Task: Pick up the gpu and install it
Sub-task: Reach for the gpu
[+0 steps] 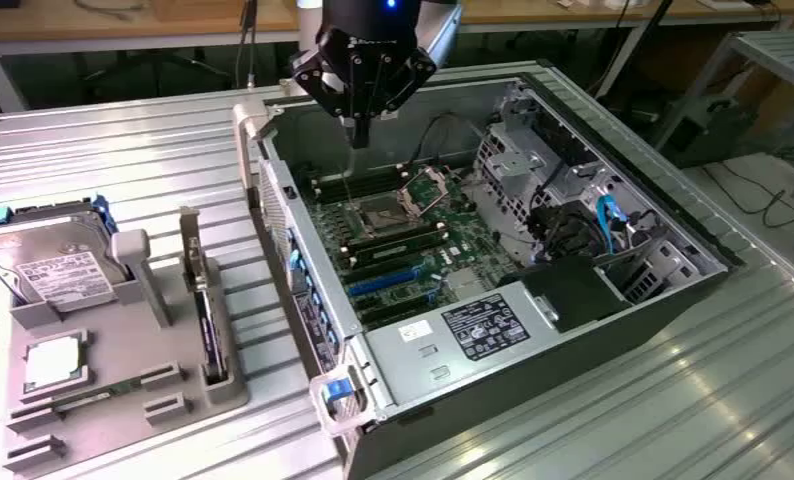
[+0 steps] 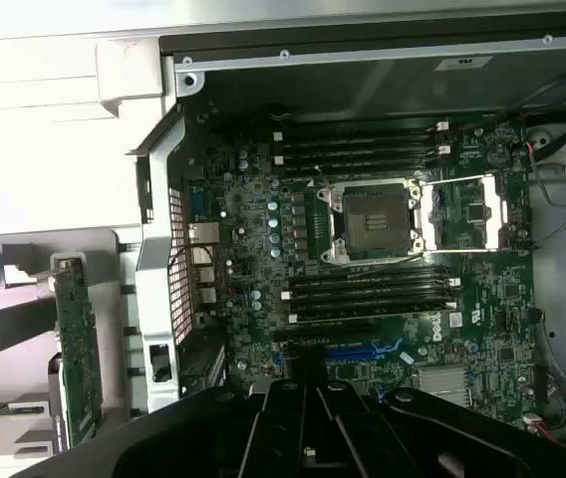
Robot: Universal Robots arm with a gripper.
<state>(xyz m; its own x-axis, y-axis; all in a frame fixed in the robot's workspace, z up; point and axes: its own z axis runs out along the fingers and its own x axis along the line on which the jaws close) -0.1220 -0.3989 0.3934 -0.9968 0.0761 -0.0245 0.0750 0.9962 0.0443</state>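
A ribbed, silver metal table (image 1: 117, 150) spreads across the scene, and soft light glints off its grooves at the near right. Along the far edge runs a wooden workbench (image 1: 130, 20) with deep shadow beneath it. At the far right stands a grey metal rack (image 1: 771, 50), with loose cables (image 1: 787, 205) lying on a light grey surface below it.

gpu (image 1: 210, 335) — on edge in grey holder (image 1: 130, 348)
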